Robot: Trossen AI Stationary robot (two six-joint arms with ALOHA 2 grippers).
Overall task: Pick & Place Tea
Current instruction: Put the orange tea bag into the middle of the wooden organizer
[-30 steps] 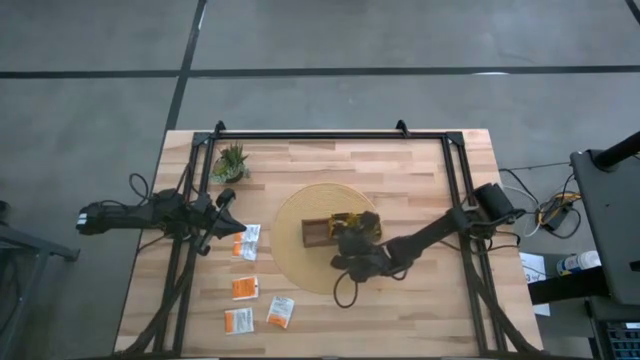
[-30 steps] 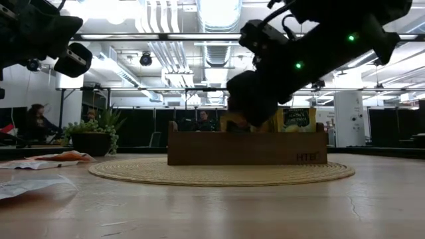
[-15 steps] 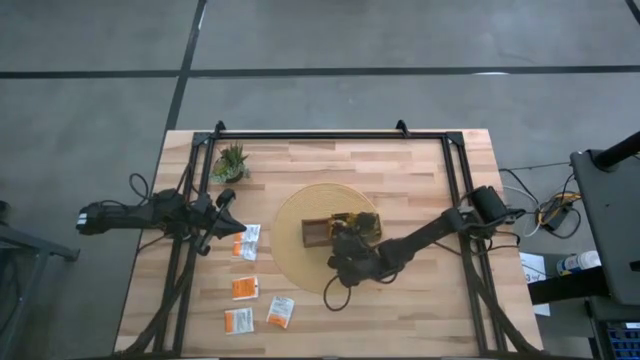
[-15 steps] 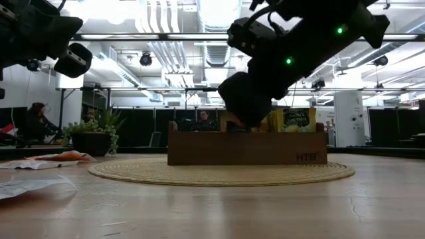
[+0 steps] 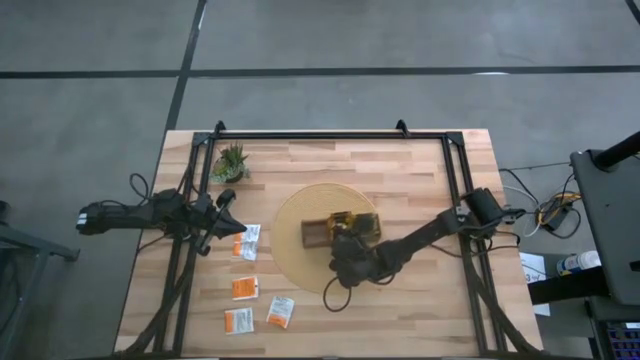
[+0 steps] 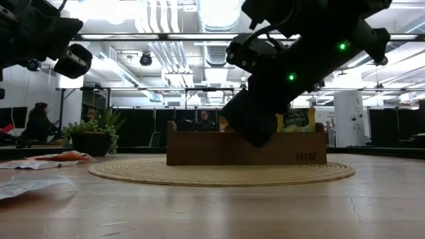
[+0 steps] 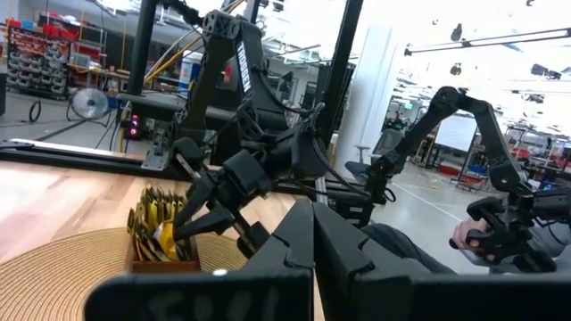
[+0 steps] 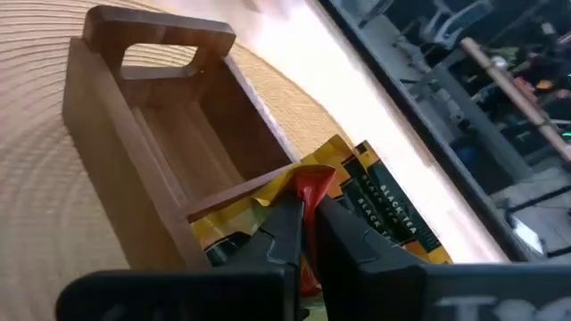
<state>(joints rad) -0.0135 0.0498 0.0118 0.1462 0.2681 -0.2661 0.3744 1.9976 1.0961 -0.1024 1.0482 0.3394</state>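
At left centre of the high view, the left gripper (image 5: 226, 199) hangs pressed together over the desk (image 5: 420, 300). Loose tea sachets (image 5: 246, 288) lie lower left. Centre, the right gripper (image 8: 303, 223) pinches a yellow sachet (image 8: 312, 189) over the wooden tray (image 8: 161, 134).

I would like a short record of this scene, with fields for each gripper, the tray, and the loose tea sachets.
right gripper: shut on a sachet, over the filled end of the tray
left gripper: shut, empty, waiting near the table's left side
tray: on the round woven mat; one compartment empty, the other holds yellow sachets
loose sachets: several flat on the table, left of the mat
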